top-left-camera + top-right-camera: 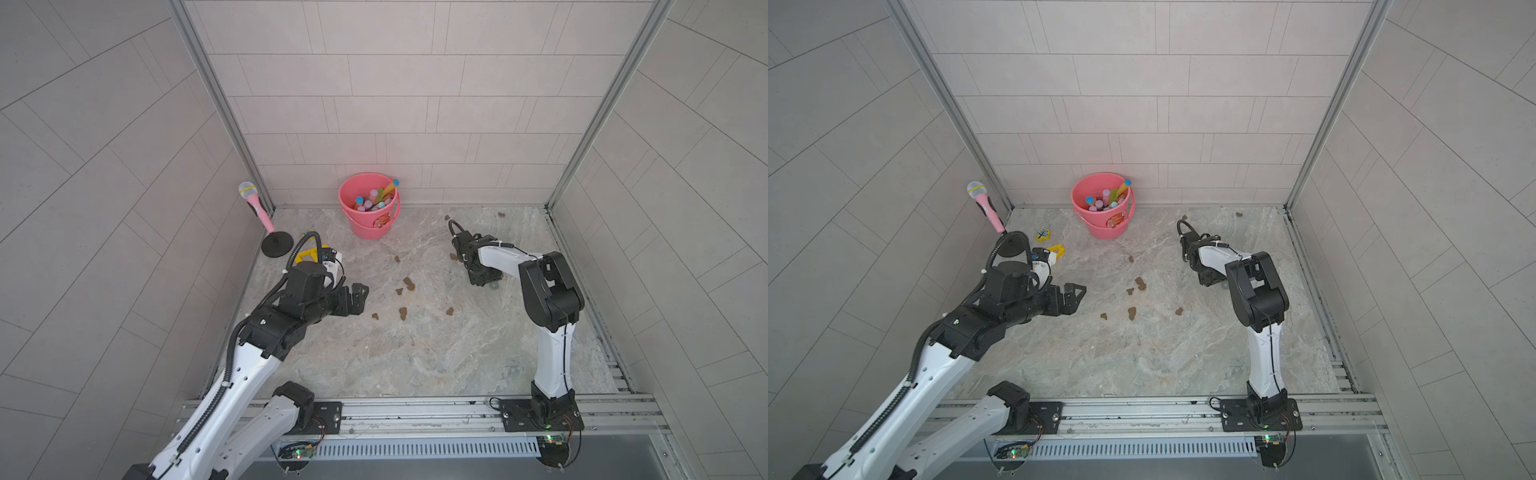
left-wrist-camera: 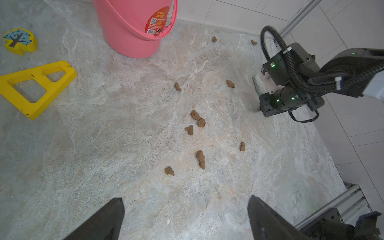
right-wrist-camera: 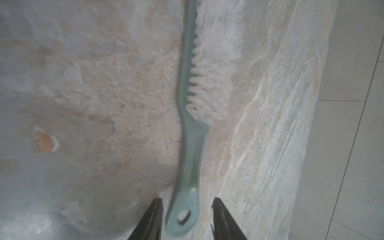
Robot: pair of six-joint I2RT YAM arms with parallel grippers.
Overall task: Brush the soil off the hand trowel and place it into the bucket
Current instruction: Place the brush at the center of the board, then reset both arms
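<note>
Between the jaws of the right pincer lies the brush, flat on the table. Its hanging-hole end is nearest the pincer and its white bristles stretch away from it. The jaws stand part-way open with a sliver of table showing on each side of the handle, so they grip nothing — the table carries the brush, not the pincer. The pincer sits low, almost at the surface, which suits either setting the brush down or taking it up. Which of the two it is cannot be told.

Ahead of the left pincer, between it and the right one, the soil lies in loose brown lumps on the bare table. This pincer is spread as wide as it goes and holds nothing. It hangs above the table, short of the lumps, as if kept out of the way.

Farther ahead of the left pincer, against the back wall, stands the bucket, upright and well apart from both pincers. Coloured handles stick up out of it in both top views. No trowel shows on the table or in either pincer, so it is most likely among those handles — though which one cannot be made out. With the soil on the table and nothing held, the task looks near done.
</note>
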